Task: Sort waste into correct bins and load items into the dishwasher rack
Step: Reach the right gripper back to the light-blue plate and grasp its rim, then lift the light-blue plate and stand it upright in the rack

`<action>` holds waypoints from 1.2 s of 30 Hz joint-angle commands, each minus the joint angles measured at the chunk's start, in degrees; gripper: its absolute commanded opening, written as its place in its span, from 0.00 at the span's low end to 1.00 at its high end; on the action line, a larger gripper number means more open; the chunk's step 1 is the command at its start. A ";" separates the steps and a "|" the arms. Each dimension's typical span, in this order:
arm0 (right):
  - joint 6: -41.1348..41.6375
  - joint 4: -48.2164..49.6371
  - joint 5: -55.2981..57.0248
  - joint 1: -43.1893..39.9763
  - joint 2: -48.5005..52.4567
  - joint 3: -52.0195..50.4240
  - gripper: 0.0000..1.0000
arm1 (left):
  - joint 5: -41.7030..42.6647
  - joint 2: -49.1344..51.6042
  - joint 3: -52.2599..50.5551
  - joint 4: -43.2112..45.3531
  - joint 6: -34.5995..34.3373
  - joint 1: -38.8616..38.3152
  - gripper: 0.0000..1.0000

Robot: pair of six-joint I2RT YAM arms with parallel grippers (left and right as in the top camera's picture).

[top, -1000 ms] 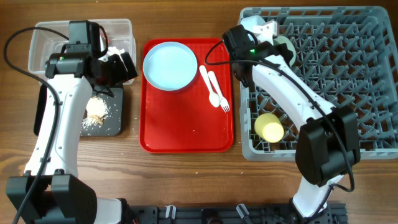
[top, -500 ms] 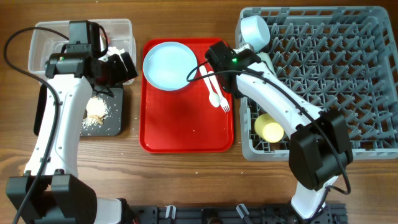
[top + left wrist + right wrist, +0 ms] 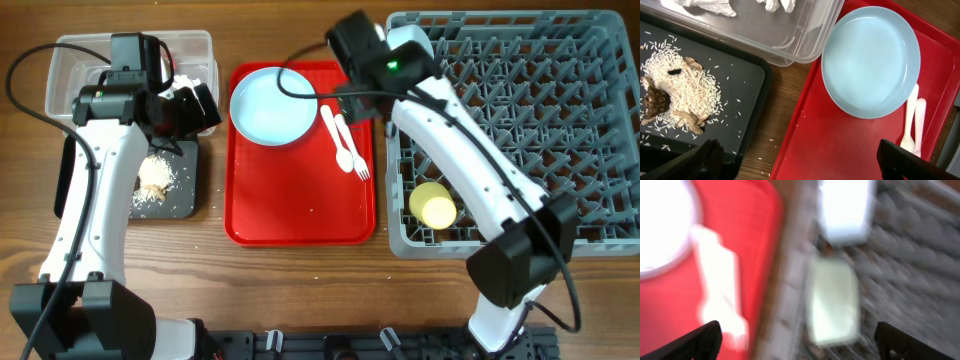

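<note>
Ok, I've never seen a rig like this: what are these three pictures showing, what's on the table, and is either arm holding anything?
Two robot arms work at a table. One picture looks down from above; the other two come from cameras on each wrist, the right one blurred. A clear tub holds napkins, and a black tray holds rice-like food scraps. A red tray carries a light blue plate, fork and spoon. The grey dishwasher rack holds a yellow cup. The left gripper and right gripper are open, holding nothing.

The wooden worktop (image 3: pixel 300 270) carries a clear tub (image 3: pixel 75 75), a black tray (image 3: pixel 188 200) just beside it, a red tray (image 3: pixel 300 200) and the grey rack (image 3: pixel 590 150).
</note>
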 commanded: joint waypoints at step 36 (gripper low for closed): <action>34.07 19.96 -27.52 2.29 25.00 -2.93 0.04 | -0.74 -0.11 0.35 -0.04 0.31 0.20 1.00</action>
